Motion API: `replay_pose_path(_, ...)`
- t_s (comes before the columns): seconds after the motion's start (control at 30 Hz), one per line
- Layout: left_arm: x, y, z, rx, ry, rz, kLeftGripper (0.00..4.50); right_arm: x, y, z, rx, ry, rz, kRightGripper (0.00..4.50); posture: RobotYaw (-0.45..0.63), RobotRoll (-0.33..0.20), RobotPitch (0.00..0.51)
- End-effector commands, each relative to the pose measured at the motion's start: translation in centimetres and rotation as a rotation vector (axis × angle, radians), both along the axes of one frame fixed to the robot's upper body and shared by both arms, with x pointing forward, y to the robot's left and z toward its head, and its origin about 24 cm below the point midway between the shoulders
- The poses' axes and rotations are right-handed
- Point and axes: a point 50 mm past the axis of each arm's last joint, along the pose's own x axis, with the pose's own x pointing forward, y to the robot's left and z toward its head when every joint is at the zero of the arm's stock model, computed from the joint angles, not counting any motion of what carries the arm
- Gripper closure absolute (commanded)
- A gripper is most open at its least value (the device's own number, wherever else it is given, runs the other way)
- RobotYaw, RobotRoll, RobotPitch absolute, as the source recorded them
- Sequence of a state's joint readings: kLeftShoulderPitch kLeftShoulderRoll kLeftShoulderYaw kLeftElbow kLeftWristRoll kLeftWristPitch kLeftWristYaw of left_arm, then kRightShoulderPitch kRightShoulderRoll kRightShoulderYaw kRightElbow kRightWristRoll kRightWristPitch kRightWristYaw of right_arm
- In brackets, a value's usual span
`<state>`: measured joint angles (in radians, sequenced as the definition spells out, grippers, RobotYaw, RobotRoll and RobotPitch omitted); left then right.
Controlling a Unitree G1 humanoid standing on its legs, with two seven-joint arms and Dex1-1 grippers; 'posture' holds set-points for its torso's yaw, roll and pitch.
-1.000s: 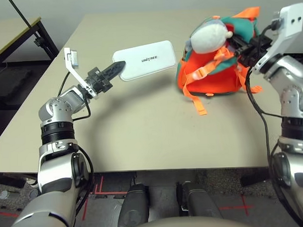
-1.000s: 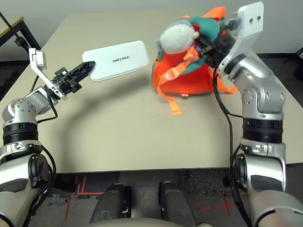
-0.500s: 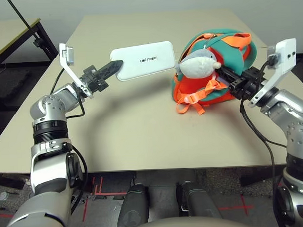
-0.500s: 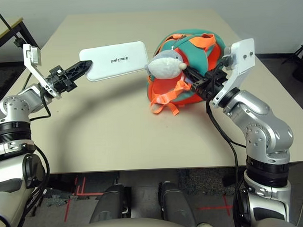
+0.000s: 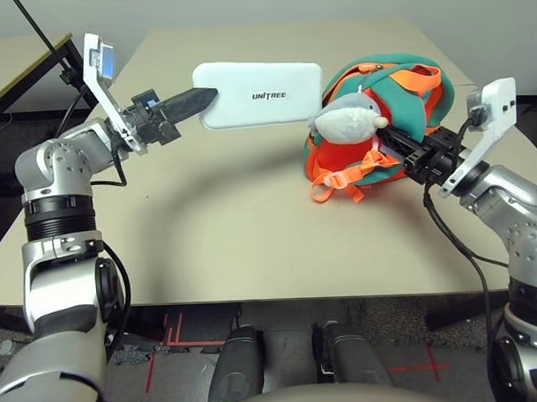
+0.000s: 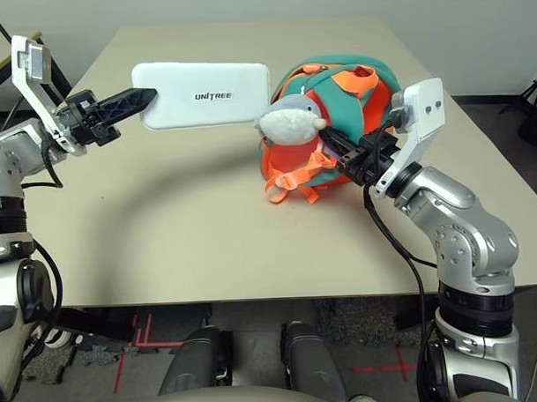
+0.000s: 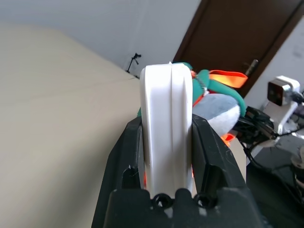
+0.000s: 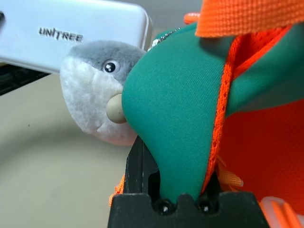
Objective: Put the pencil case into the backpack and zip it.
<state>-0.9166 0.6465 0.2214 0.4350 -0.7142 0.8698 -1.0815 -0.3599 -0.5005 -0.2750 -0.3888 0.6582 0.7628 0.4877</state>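
Observation:
The white pencil case (image 5: 260,94) with black UNITREE lettering hangs level above the table, its far end just short of the backpack's top. My left gripper (image 5: 203,101) is shut on the case's near end; the left wrist view shows the case (image 7: 167,123) edge-on between the black fingers (image 7: 127,156). The teal and orange backpack (image 5: 398,117) lies at the table's right, its grey-white plush shark (image 5: 345,119) facing right. My right gripper (image 5: 397,147) is shut on a teal fold of the backpack (image 8: 180,123).
Orange straps (image 5: 338,185) trail from the backpack onto the tan table (image 5: 225,229). A dark side table (image 5: 21,64) stands off the far left corner. A dark door (image 7: 223,33) shows beyond the table in the left wrist view.
My left arm has lifted the pencil case. The backpack and my right gripper have barely moved in the last half second.

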Motion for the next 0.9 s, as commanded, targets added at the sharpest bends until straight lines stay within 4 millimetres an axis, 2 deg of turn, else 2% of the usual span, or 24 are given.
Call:
replay_pose_path(0.03,0.4,-0.5,0.7,0.053,-0.059,-0.033,3.17,-0.1,0.2,0.7,0.008,-0.035,0.041,4.42,0.12,0.000,0.044)
replay_pose_path(0.27,1.6,-2.4,1.2,0.216,-0.144,-0.097,3.17,0.0,0.3,1.6,0.003,-0.057,0.073,4.42,0.11,0.000,0.038)
replay_pose_path(0.47,2.7,-3.2,2.3,0.210,-0.195,-0.112,3.17,-0.2,0.1,2.6,-0.019,-0.079,0.094,4.42,0.09,0.000,0.034)
replay_pose_path(0.7,3.0,-4.1,2.2,0.269,-0.223,-0.161,3.17,-0.6,-0.6,3.5,-0.043,-0.090,0.122,4.42,0.08,0.000,0.036)
replay_pose_path(0.9,3.0,-5.7,1.8,0.325,-0.268,-0.198,3.17,-0.6,-0.6,3.3,-0.057,-0.072,0.148,4.42,0.08,0.000,0.037)
